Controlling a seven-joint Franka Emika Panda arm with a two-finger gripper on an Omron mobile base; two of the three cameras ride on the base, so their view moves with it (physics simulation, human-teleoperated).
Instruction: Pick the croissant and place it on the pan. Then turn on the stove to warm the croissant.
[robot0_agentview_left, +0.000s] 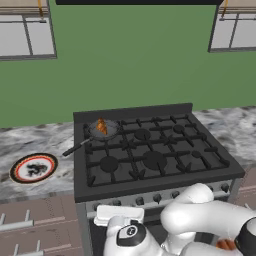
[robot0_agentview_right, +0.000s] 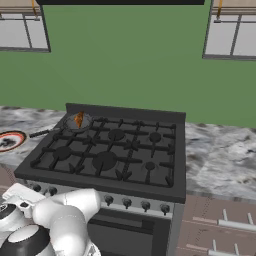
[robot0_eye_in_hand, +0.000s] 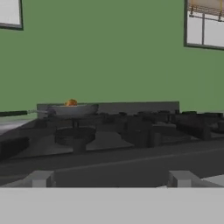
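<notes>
1. Stove (robot0_agentview_left: 150, 150): large black gas range with cast-iron grates, set into a grey marbled counter (robot0_agentview_left: 35, 142) against a green wall (robot0_agentview_left: 130, 60). Silver front strip carries a row of dark knobs (robot0_agentview_right: 126, 202).
2. Pan (robot0_agentview_left: 102, 131): small dark grey skillet on the back-left burner. Its thin black handle points out over the stove's left edge toward the counter.
3. Croissant (robot0_agentview_left: 101, 126): small orange-brown pastry lying inside the pan. In the right base view it shows as an orange wedge (robot0_agentview_right: 78, 119) in the pan (robot0_agentview_right: 77, 121); in the hand view, an orange lump (robot0_eye_in_hand: 71, 103) just above the pan's rim (robot0_eye_in_hand: 72, 109) at the far back of the stove (robot0_eye_in_hand: 113, 131).
4. Plate (robot0_agentview_left: 33, 168): round, white, red rim, dark pattern in the middle. On the counter left of the stove, apart from the pan handle.
5. Gripper (robot0_agentview_left: 119, 216): low in front of the stove, near the left end of the knob strip. Both fingertips are visible at the bottom of the hand view; the jaws are spread wide, and nothing is seen between them. In the right base view the hand (robot0_agentview_right: 20, 196) sits at the stove's front-left corner.
6. Hand view looks level across the grates from the front edge, toward the back wall.
7. Windows (robot0_agentview_left: 27, 35) sit in the upper corners of the wall.
</notes>
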